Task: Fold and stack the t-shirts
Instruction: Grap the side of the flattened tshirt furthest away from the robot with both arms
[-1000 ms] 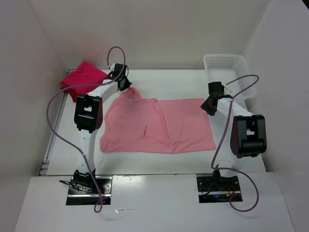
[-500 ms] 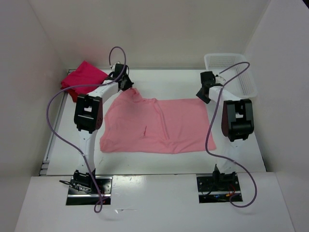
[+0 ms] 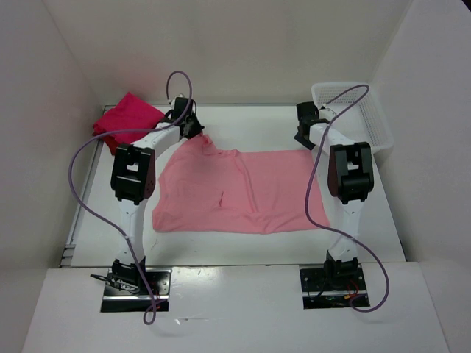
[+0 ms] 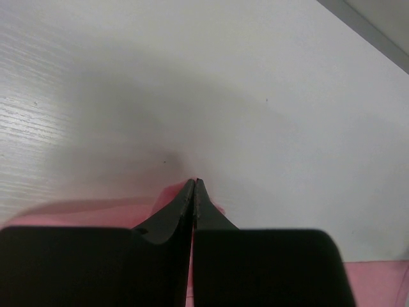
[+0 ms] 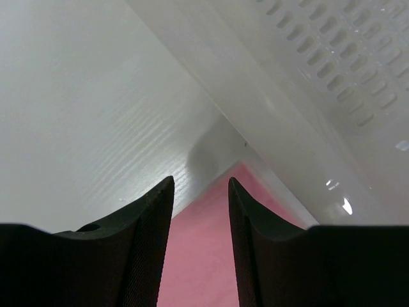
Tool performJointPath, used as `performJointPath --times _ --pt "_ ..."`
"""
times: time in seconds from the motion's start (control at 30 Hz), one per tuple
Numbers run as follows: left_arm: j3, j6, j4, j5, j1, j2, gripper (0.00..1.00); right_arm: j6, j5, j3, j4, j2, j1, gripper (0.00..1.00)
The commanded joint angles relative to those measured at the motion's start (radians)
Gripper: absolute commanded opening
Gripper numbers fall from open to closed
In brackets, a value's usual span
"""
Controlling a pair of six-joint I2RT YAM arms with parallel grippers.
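The left gripper (image 3: 193, 130) is pinched shut on the far left corner of the salmon pink t-shirt (image 3: 243, 193). In the left wrist view its fingertips (image 4: 193, 186) meet in a point, with pink cloth showing on either side of them. That corner is pulled up into a small peak, while the rest of the shirt lies spread flat across the middle of the table (image 3: 254, 125). Behind the gripper, the left arm's forearm slants back and down toward the near left. It ends at a black elbow block that hangs over the table just left of the shirt.

The right gripper (image 3: 302, 140) has its jaws apart and nothing between them. It is poised over the shirt's far right corner. In the right wrist view (image 5: 200, 184) the pink corner lies below the gap, and the white perforated basket (image 5: 332, 57) lies just beyond it. The right arm stands steeply over its base, its elbow block above the bare table to the right of the shirt and its short forearm reaching toward the far wall.

A crimson t-shirt (image 3: 129, 114) lies bunched in the far left corner of the table, well apart from the pink one. The basket (image 3: 364, 92) sits in the far right corner.
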Motion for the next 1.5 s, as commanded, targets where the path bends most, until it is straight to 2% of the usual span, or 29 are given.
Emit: performJointPath --times 0.0,0.23,0.63,0.67,0.77,0.8,0.87,1.07,1.27,1.47 --pt "-0.031 -0.010 0.055 0.010 -0.004 -0.084 0.00 0.000 0.107 0.040 -0.075 0.020 0.022 0.45" --pt "-0.066 0.010 0.064 0.001 -0.004 -0.114 0.00 0.014 0.138 0.041 -0.132 0.034 0.031 0.42" --pt "-0.143 -0.017 0.122 0.029 -0.004 -0.166 0.00 0.013 0.115 0.176 -0.253 0.161 0.031 0.42" --pt "-0.143 -0.017 0.122 0.029 -0.004 -0.167 0.00 0.013 0.115 0.176 -0.262 0.162 0.031 0.34" --pt "-0.166 -0.017 0.133 0.029 -0.004 -0.176 0.00 0.013 0.103 0.187 -0.262 0.162 0.041 0.21" --pt "-0.166 -0.017 0.133 0.029 -0.004 -0.176 0.00 0.013 0.103 0.170 -0.245 0.152 0.041 0.13" --pt "-0.166 -0.017 0.133 0.029 -0.004 -0.176 0.00 0.013 0.093 0.149 -0.224 0.117 0.041 0.07" --pt "-0.175 0.004 0.124 0.029 -0.004 -0.220 0.00 -0.009 0.084 0.072 -0.167 -0.002 0.041 0.00" --pt "-0.268 0.013 0.104 0.020 0.005 -0.340 0.00 -0.036 0.057 -0.095 -0.100 -0.163 0.041 0.00" --pt "-0.468 -0.005 0.104 0.038 0.024 -0.510 0.00 -0.055 0.026 -0.248 -0.066 -0.302 0.041 0.00"
